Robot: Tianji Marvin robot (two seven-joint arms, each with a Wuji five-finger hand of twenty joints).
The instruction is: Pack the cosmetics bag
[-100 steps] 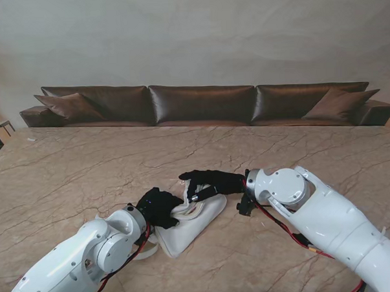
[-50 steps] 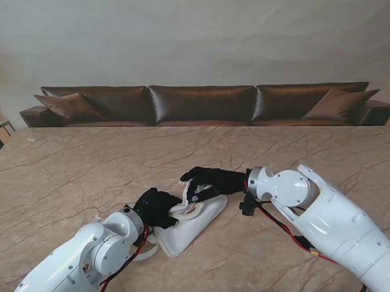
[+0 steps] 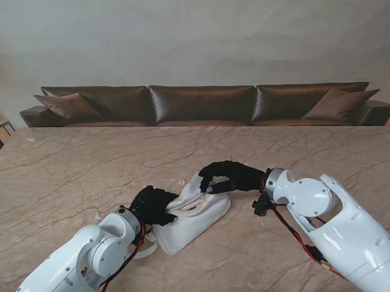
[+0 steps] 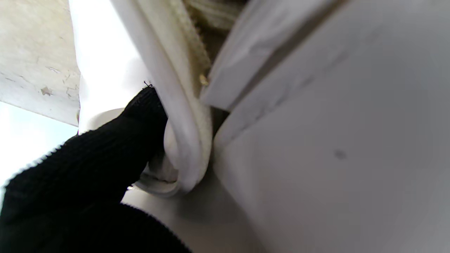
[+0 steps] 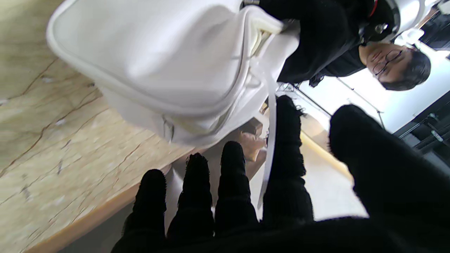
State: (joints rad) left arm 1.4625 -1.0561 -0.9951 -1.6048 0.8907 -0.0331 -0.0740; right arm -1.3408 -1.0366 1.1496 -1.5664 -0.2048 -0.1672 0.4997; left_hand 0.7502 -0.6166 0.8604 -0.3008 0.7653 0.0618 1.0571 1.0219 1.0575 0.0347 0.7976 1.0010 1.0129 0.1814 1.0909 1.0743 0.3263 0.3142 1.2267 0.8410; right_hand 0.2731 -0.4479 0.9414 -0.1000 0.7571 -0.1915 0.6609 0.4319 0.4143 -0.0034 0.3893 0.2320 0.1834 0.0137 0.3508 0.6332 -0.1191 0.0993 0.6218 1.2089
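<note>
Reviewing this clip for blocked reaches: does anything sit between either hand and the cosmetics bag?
Nothing visible does. The left hand already grips the white cosmetics bag at its near-left end, and the right hand is at its far rim.

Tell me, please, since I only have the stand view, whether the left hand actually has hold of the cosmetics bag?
Observer: It does. In the left wrist view, one of the left hand's fingers presses against the piped rim of the cosmetics bag.
Operator: Thank you. What is the right hand touching?
Observer: In the right wrist view, a thin white strap runs from the bag along one finger of the right hand. I cannot tell whether it is pinched.
Operator: Is the bag's mouth open?
Observer: In the left wrist view, a dark gap shows beside the zip tape, so it is open at that end.
</note>
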